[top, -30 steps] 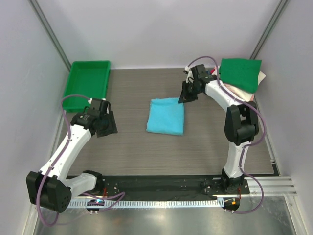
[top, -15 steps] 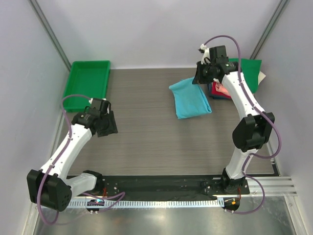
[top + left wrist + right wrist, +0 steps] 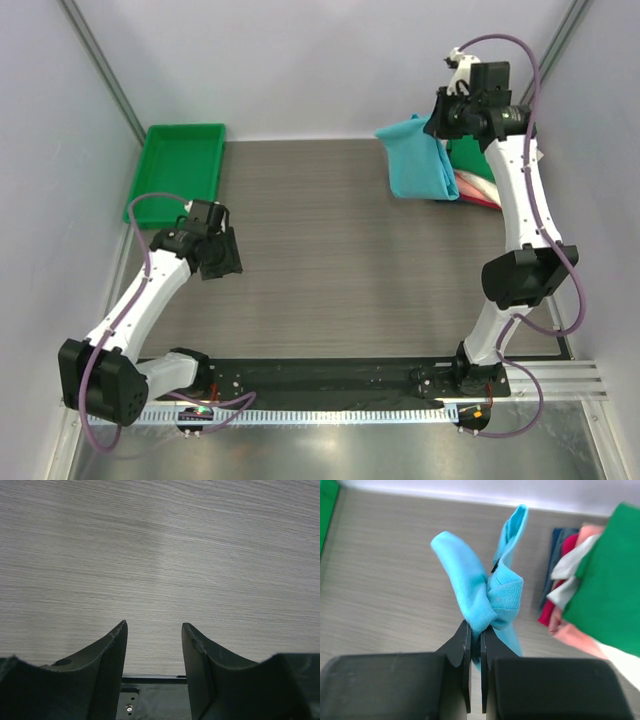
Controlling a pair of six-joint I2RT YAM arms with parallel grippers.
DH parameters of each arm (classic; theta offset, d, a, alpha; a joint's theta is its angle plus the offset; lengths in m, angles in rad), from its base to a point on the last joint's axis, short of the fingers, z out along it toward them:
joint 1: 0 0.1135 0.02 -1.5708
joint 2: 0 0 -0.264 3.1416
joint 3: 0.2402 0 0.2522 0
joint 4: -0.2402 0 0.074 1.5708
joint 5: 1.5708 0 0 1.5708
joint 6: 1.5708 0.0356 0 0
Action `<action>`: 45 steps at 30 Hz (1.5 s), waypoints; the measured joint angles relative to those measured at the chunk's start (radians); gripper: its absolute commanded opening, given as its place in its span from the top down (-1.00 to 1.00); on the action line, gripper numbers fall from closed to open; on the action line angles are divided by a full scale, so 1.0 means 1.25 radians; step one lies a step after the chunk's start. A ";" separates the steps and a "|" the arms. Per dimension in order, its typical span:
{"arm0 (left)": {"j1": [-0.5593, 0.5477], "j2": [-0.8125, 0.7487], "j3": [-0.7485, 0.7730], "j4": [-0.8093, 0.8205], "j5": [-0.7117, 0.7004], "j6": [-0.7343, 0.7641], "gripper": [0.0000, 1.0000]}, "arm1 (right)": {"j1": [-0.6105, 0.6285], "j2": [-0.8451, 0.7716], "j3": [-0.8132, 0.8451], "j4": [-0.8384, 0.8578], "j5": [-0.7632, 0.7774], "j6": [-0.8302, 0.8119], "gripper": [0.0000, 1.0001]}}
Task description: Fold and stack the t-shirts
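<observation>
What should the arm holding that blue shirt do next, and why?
Probably move the turquoise shirt rightward over the green-topped stack: the right gripper is shut on it, and it hangs beside the stack, not above it.

Both arms log as the same build: the left arm (image 3: 137, 303) and right arm (image 3: 523, 200) have glossy white link shells broken up by chunky black joint housings. Each carries a thin mauve cable (image 3: 497, 40) looping off the shell and running down to a black base on a black mounting plate (image 3: 330, 378) dotted with small screws. On my wrist feeds, the left claw (image 3: 154, 630) shows two matte black fingers (image 3: 107, 665) tapering to blunt tips with finely textured inner faces, while the right claw (image 3: 475, 635) shows boxy black finger blocks narrowing to thin flat blades.
</observation>
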State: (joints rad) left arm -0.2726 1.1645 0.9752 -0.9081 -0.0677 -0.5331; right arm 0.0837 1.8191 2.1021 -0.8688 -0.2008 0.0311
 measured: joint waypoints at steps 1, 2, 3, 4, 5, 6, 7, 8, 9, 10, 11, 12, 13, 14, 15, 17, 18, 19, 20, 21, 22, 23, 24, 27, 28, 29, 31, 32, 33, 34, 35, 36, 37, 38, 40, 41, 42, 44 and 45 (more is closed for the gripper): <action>0.000 0.003 0.000 0.000 0.002 0.000 0.03 | -0.011 -0.001 0.018 -0.004 -0.002 -0.002 0.98; 0.000 0.005 0.000 0.000 0.004 0.000 0.04 | -0.018 -0.002 0.029 -0.004 -0.003 -0.003 0.97; 0.000 0.008 0.000 0.000 0.007 0.000 0.03 | -0.030 -0.004 0.045 -0.007 -0.005 -0.003 0.98; 0.000 0.011 0.000 0.000 0.008 0.000 0.03 | -0.045 -0.005 0.063 -0.007 -0.008 -0.003 0.98; 0.000 0.013 0.000 0.000 0.010 0.000 0.03 | -0.056 -0.007 0.076 -0.008 -0.010 -0.003 0.98; 0.000 0.015 0.000 0.000 0.011 0.000 0.03 | -0.072 -0.008 0.094 -0.009 -0.013 -0.003 0.98; 0.000 0.016 0.000 0.000 0.013 0.000 0.03 | -0.082 -0.010 0.104 -0.008 -0.016 -0.004 0.98; 0.000 0.016 -0.001 0.001 0.014 0.000 0.04 | -0.092 -0.010 0.117 -0.010 -0.018 -0.005 0.98; 0.000 0.017 -0.002 0.001 0.016 0.000 0.04 | -0.102 -0.010 0.131 -0.012 -0.020 -0.006 0.97; 0.000 0.018 -0.002 0.001 0.017 0.000 0.04 | -0.112 -0.010 0.143 -0.012 -0.022 -0.006 0.98; 0.000 0.019 -0.002 0.002 0.019 0.000 0.04 | -0.119 -0.010 0.152 -0.012 -0.024 -0.007 0.98; 0.000 0.021 -0.003 0.002 0.021 0.000 0.04 | -0.125 -0.010 0.162 -0.013 -0.026 -0.008 0.98; 0.000 0.023 -0.003 0.002 0.022 0.000 0.05 | -0.131 -0.010 0.170 -0.013 -0.029 -0.009 0.98; 0.000 0.025 -0.003 0.002 0.023 0.000 0.05 | -0.136 -0.010 0.175 -0.013 -0.032 -0.009 0.98; 0.000 0.027 -0.003 0.002 0.025 0.000 0.05 | -0.141 -0.010 0.182 -0.014 -0.036 -0.010 0.98; 0.000 0.030 -0.003 0.003 0.027 0.000 0.05 | -0.151 -0.010 0.189 -0.014 -0.042 -0.012 0.98; 0.000 0.031 -0.004 0.003 0.028 0.001 0.05 | -0.156 -0.010 0.192 -0.015 -0.045 -0.012 0.98; 0.000 0.031 -0.005 0.003 0.029 0.001 0.04 | -0.161 -0.010 0.196 -0.016 -0.049 -0.013 0.98; 0.000 0.031 -0.005 0.003 0.030 0.001 0.05 | -0.166 -0.010 0.197 -0.016 -0.052 -0.014 0.97; 0.000 0.031 -0.005 0.003 0.031 0.001 0.05 | -0.172 -0.010 0.201 -0.017 -0.057 -0.014 0.98; 0.000 0.032 -0.005 0.003 0.031 0.001 0.05 | -0.178 -0.010 0.202 -0.018 -0.061 -0.015 0.98; 0.000 0.033 -0.005 0.004 0.031 0.001 0.05 | -0.182 -0.010 0.203 -0.018 -0.064 -0.015 0.98; 0.000 0.034 -0.006 0.004 0.031 0.001 0.05 | -0.186 -0.010 0.204 -0.018 -0.068 -0.015 0.98; 0.000 0.040 -0.006 0.005 0.034 0.001 0.05 | -0.197 -0.010 0.205 -0.018 -0.076 -0.015 0.98; 0.000 0.041 -0.006 0.005 0.034 0.001 0.05 | -0.201 -0.010 0.205 -0.018 -0.079 -0.015 0.98; 0.000 0.042 -0.006 0.005 0.034 0.001 0.05 | -0.205 -0.009 0.205 -0.018 -0.081 -0.015 0.98; 0.000 0.043 -0.006 0.006 0.034 0.001 0.05 | -0.211 -0.006 0.205 -0.018 -0.090 -0.015 0.97; 0.000 0.043 -0.006 0.006 0.034 0.001 0.06 | -0.217 -0.003 0.205 -0.017 -0.096 -0.016 0.98; 0.000 0.044 -0.006 0.006 0.034 0.001 0.06 | -0.224 0.002 0.205 -0.015 -0.103 -0.017 0.98; 0.000 0.045 -0.006 0.006 0.034 0.001 0.06 | -0.236 0.010 0.203 -0.009 -0.113 -0.017 0.98; 0.000 0.046 -0.006 0.006 0.034 0.001 0.05 | -0.241 0.015 0.202 -0.005 -0.116 -0.017 0.98; -0.001 0.048 -0.006 0.006 0.035 0.001 0.06 | -0.255 0.023 0.187 0.013 -0.125 -0.016 0.98; -0.001 0.049 -0.007 0.006 0.034 0.001 0.06 | -0.266 0.032 0.175 0.025 -0.132 -0.014 0.98; -0.003 0.051 -0.007 0.006 0.034 0.001 0.06 | -0.282 0.047 0.164 0.042 -0.143 -0.007 0.98; -0.008 0.054 -0.008 0.006 0.034 0.001 0.06 | -0.309 0.091 0.156 0.074 -0.159 0.011 0.98; -0.011 0.054 -0.008 0.005 0.033 0.001 0.06 | -0.320 0.114 0.156 0.088 -0.164 0.019 0.98; -0.014 0.055 -0.008 0.005 0.032 0.000 0.06 | -0.333 0.151 0.158 0.104 -0.168 0.026 0.97; -0.021 0.055 -0.009 0.005 0.027 0.000 0.06 | -0.349 0.209 0.172 0.120 -0.166 0.033 0.98; -0.025 0.055 -0.009 0.005 0.025 0.000 0.06 | -0.356 0.240 0.177 0.130 -0.163 0.038 0.98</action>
State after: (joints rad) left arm -0.3035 1.2327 0.9646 -0.9012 -0.0368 -0.5331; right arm -0.3611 2.1185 2.3238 -0.7059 -0.4049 0.0780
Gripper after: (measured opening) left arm 0.472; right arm 0.085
